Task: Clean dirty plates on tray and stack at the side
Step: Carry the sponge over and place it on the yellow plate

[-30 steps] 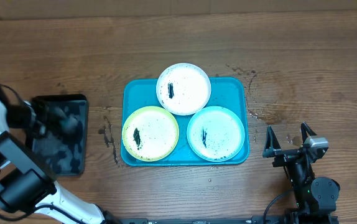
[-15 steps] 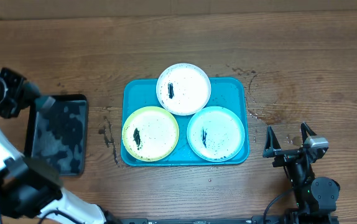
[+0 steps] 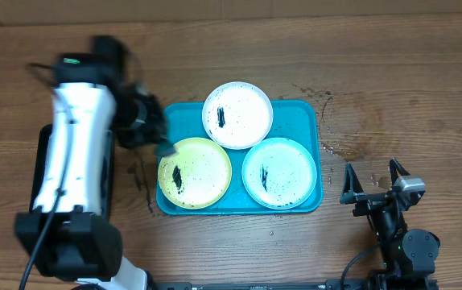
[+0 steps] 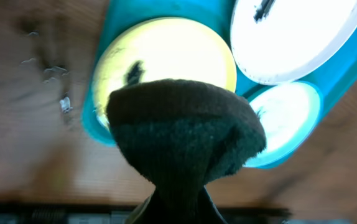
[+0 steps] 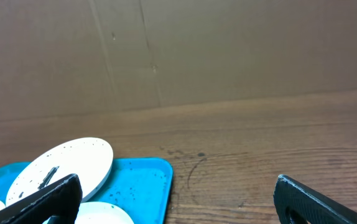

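The turquoise tray (image 3: 305, 109) holds three speckled plates. A white plate (image 3: 237, 115) rests at the back, partly over the rim. A yellow-green plate (image 3: 195, 171) is front left and another white plate (image 3: 278, 172) front right. My left gripper (image 3: 161, 145) is shut on a dark cloth (image 4: 185, 137) and hangs over the yellow-green plate's (image 4: 166, 56) left edge. In the left wrist view the cloth covers part of that plate. My right gripper (image 3: 373, 184) is open and empty, right of the tray. Its wrist view shows the back white plate (image 5: 60, 168) and the tray corner (image 5: 138, 177).
A narrow black tray (image 3: 107, 181) lies left of the turquoise tray, mostly hidden under my left arm. Dark droplets (image 3: 138, 173) spot the wood between the two trays. A faint ring stain (image 3: 348, 121) marks the table right of the tray.
My left arm has swung from the black tray at the far left toward the turquoise tray, carrying the dark cloth over the yellow-green plate's edge. The right arm has not moved.
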